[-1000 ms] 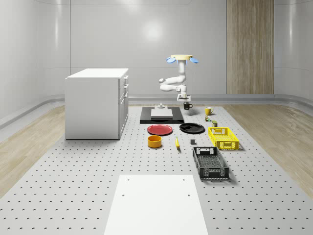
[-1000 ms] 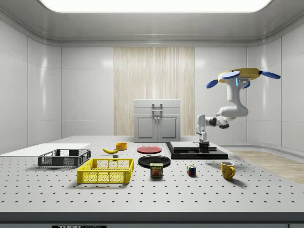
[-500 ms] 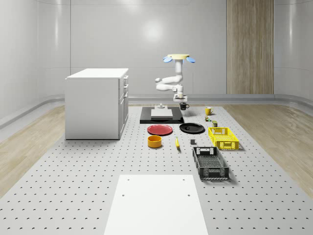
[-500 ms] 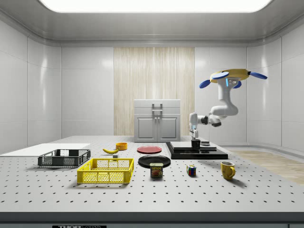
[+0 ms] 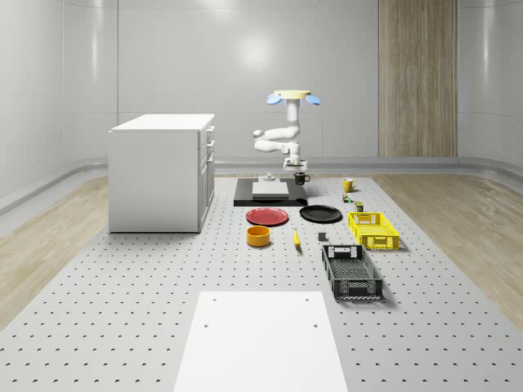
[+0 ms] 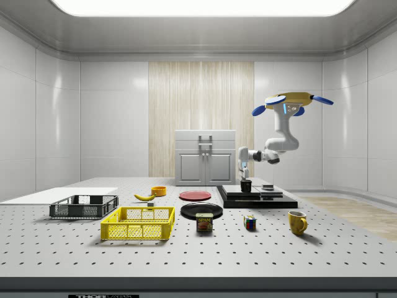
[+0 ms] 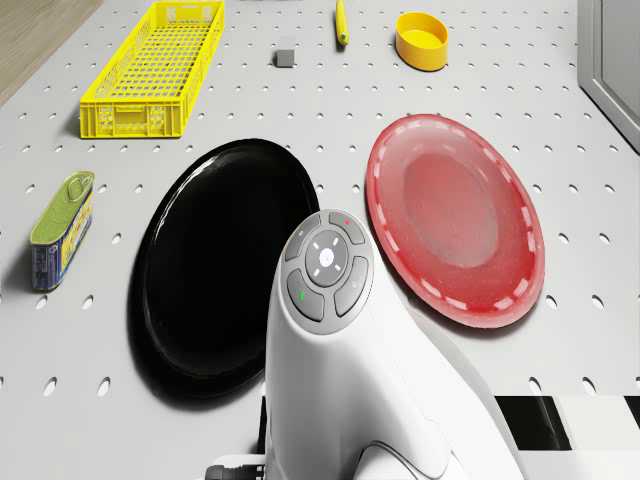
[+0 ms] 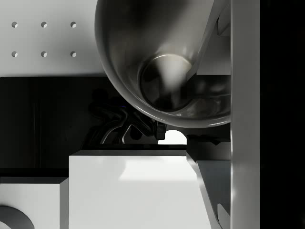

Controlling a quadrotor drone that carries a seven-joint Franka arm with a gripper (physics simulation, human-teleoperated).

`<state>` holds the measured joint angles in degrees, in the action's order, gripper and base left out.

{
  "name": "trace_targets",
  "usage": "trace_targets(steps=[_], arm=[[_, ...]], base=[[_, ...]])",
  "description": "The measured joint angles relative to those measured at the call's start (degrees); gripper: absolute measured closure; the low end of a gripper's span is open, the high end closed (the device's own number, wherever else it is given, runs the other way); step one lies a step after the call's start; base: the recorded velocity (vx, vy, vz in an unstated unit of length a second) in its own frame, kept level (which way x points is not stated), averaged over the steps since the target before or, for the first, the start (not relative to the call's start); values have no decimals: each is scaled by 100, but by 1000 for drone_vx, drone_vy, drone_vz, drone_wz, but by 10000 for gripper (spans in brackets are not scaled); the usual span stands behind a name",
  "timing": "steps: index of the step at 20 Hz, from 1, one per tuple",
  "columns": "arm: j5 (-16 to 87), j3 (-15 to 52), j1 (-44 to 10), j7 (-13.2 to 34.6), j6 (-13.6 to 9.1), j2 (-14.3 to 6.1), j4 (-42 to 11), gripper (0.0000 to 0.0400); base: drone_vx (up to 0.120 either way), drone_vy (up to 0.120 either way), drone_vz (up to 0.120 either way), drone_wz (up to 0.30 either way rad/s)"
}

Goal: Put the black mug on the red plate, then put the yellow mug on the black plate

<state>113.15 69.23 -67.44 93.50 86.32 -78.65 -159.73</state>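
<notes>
A: Where is the pincer [image 6: 245,176], and what is carried by it?

B: It is seen closed on the black mug [image 6: 246,185], which hangs from it above the black platform [image 6: 255,200] at the far end of the desk [image 5: 122,327]. In the wrist view the mug's open mouth [image 8: 167,62] is looked into, with one finger [image 8: 245,95] pressed along its rim. The mug is lifted clear, not resting on anything, as far as the side view allows it to be judged.

A: And the drone?

B: The drone [image 6: 290,101] is seen hovering over the desk's far end, above the platform, with the arm [image 6: 273,146] bent down and forward to the mug.

A: How far along is the task judged to be?

B: The first half is only partly done. The black mug has been picked up, but the red plate [image 5: 267,216] is bare, as is shown in the drone view [image 7: 455,215]. The plate lies just on the near side of the platform, so a short carry and a lowering are what is left of that step.

A: And the second half?

B: Nothing of it is begun. The yellow mug [image 5: 348,184] stands on the desk near the far right corner, upright, well apart from the robot. The black plate [image 5: 320,214] lies empty just beside the red one, toward the right edge.
</notes>
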Motion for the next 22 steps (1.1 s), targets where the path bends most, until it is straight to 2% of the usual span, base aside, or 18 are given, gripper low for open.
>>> trace_targets(steps=[22], arm=[[-99, 35, -83, 67, 189, -205, 15, 290]], base=[[120, -120, 0, 0]])
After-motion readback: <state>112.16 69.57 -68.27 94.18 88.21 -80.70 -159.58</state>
